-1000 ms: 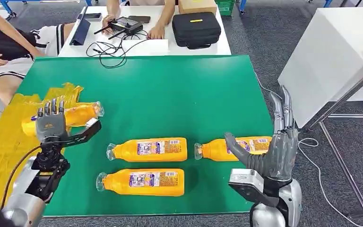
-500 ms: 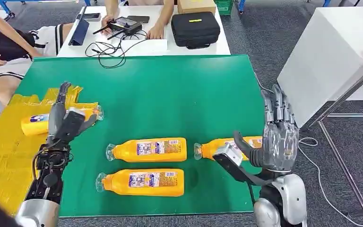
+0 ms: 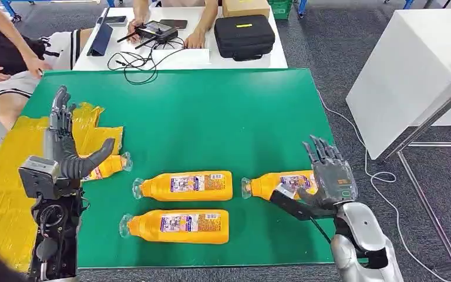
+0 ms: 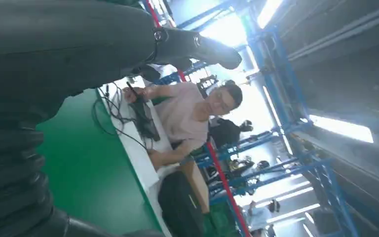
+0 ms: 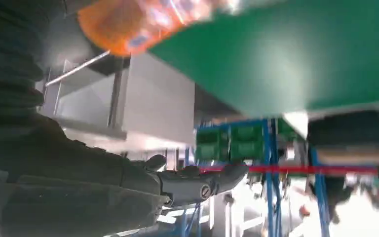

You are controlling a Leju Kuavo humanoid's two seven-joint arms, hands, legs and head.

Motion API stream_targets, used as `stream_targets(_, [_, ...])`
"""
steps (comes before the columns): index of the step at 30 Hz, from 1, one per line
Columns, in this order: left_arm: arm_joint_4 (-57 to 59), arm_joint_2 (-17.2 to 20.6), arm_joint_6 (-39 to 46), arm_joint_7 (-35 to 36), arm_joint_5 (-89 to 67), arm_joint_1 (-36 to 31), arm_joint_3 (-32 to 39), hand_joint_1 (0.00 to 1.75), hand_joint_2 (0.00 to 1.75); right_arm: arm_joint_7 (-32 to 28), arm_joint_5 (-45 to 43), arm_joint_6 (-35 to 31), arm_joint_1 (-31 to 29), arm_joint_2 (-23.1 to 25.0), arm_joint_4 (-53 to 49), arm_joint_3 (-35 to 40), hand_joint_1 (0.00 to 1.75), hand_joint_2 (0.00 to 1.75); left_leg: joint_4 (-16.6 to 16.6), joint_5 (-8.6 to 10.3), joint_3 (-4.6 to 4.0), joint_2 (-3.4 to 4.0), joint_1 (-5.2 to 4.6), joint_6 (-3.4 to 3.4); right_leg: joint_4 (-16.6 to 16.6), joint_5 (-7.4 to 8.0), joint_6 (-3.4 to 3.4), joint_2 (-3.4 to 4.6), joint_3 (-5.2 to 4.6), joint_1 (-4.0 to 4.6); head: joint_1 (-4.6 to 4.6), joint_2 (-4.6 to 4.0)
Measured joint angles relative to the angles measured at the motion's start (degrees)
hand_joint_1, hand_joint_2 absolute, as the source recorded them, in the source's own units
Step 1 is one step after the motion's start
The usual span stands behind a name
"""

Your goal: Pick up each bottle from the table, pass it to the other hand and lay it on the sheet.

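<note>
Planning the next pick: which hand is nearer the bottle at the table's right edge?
Right. The right hand hovers over that bottle; the left hand is across the table by the yellow sheet.

The left hand [image 3: 64,155] covers most of the bottle on the yellow sheet [image 3: 3,176], so only its cap end [image 3: 113,165] shows. The right hand [image 3: 329,176] hides the far end of the right bottle [image 3: 276,183]. In the right wrist view, an orange bottle [image 5: 148,22] is blurry and cut off at the edge.
</note>
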Motion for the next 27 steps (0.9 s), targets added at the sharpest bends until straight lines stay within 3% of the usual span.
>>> stream_targets(13, [0.7,-0.2,0.7,-0.5,2.1,-0.5,-1.7,0.00,1.75,-1.2,-1.9,2.0,-3.6,-2.6,12.9,-0.5,0.00,1.75,0.0,0.00,0.00,0.01,0.00,0.00,0.0,0.00,0.00,0.00,0.00,0.00,0.02,0.02])
stream_targets(21, [2.9,-0.2,1.4,-0.6,3.8,-1.7,-1.8,0.00,1.75,4.4,0.1,1.7,-9.5,-3.5,25.5,-0.5,0.00,1.75,0.0,0.02,0.03,0.03,-0.02,0.01,0.0,0.01,0.00,0.01,0.02,-0.01,0.02,0.02])
stream_targets(27, [4.3,-0.2,1.5,-0.6,4.0,-2.2,-1.7,0.00,1.75,4.7,0.2,0.9,-12.9,-3.8,31.0,-0.6,0.00,1.75,0.0,0.00,0.17,0.16,-0.01,0.01,0.0,0.01,0.00,0.12,0.09,0.01,0.02,0.02])
